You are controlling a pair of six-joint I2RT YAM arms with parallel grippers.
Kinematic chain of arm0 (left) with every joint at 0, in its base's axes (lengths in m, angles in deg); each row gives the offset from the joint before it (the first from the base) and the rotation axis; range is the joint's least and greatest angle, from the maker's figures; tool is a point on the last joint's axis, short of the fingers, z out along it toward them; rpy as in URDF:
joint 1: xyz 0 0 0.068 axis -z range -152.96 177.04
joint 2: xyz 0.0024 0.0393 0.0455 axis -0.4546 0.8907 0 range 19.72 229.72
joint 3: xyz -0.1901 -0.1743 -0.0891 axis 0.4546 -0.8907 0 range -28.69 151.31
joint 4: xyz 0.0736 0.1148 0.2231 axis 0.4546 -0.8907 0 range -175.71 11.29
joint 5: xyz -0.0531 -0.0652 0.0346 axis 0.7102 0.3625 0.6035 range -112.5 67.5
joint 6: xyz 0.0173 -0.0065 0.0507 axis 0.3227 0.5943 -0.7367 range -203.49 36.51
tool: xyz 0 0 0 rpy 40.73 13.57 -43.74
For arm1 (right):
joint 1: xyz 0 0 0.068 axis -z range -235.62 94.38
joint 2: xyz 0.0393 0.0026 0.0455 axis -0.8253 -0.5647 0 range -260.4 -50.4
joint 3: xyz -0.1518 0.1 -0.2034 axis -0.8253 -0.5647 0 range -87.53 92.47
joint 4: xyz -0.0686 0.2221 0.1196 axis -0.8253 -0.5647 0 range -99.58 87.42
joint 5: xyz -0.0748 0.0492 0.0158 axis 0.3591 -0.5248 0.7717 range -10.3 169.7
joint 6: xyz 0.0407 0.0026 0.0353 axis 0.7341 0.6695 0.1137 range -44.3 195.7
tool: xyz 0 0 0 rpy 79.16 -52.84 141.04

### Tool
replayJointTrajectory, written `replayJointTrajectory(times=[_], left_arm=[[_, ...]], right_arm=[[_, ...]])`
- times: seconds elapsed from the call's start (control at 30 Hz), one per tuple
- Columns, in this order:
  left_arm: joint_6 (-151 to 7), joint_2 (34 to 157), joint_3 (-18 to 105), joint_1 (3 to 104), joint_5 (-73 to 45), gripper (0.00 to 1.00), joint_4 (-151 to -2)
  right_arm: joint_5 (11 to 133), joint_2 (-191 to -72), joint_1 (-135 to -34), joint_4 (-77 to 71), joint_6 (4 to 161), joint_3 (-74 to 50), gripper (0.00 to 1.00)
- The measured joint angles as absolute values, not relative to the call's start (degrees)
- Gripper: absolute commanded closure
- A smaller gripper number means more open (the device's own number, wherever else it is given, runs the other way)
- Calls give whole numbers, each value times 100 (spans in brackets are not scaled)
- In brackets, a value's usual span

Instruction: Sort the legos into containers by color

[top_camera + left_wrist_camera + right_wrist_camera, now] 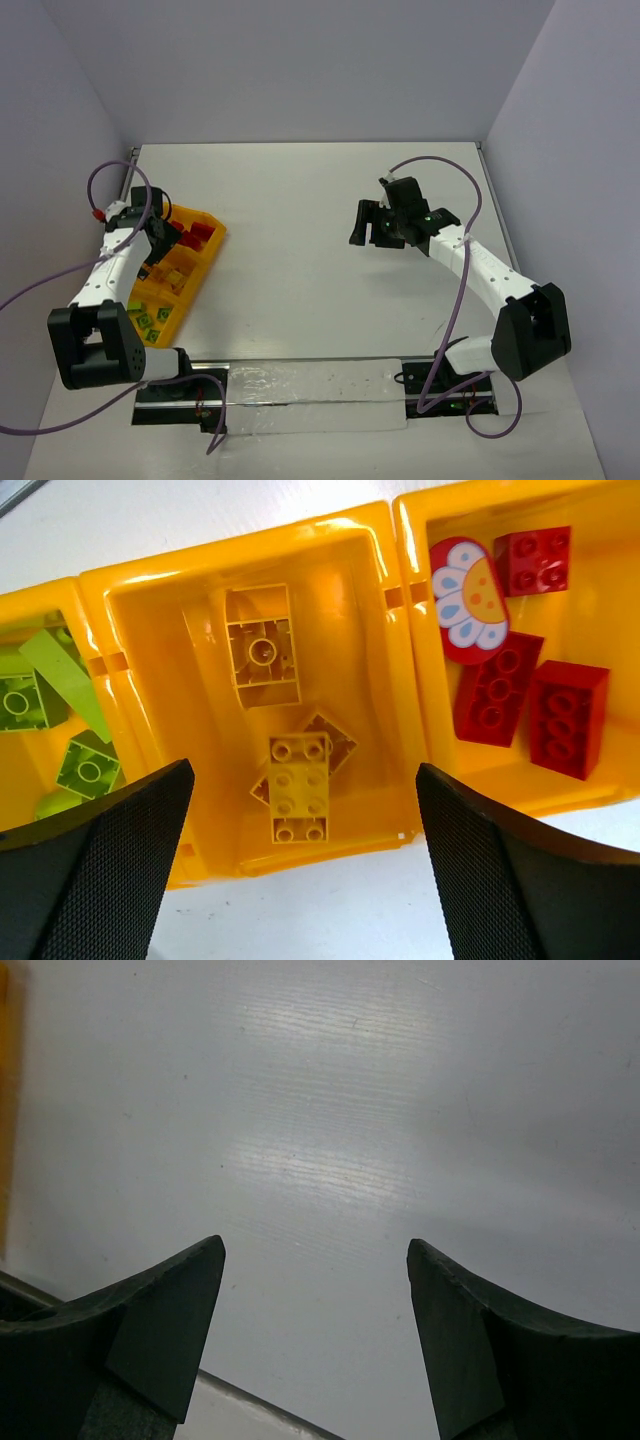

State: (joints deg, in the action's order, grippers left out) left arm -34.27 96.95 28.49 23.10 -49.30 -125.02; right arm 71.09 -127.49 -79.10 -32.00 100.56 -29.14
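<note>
The orange-yellow tray [203, 262] lies at the table's left. In the left wrist view its middle compartment [180, 660] holds yellow legos [299, 788], the right one holds red legos [570, 716] and a red piece with a flower print [468, 600], the left one holds lime green legos [88, 768]. My left gripper [304, 785] hangs open and empty over the middle compartment; it also shows in the top view [168, 240]. My right gripper [368, 232] is open and empty above bare table right of centre; its fingers [170, 1320] frame only the white surface.
Grey walls enclose the white table [300, 200] at the back and on both sides. A purple cable [455, 290] runs along each arm. A strip of clear tape [310, 385] lies near the front edge between the arm bases.
</note>
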Motion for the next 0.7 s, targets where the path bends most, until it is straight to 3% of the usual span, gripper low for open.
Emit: replayJointTrajectory(times=[0.27,0.47,0.7], left_arm=[[-4151,9163,3613,2946,-4645,1,-12425],[-5056,9048,4640,4489,-4018,1,-11876],[-5438,9416,5505,5047,-3327,1,-11579]], right_arm=[[8186,-12497,-7910,-3430,10134,-2786,7],[8998,-11994,-7910,-3445,10368,-2748,7],[9249,-11943,-7910,-3534,10533,-2676,8]])
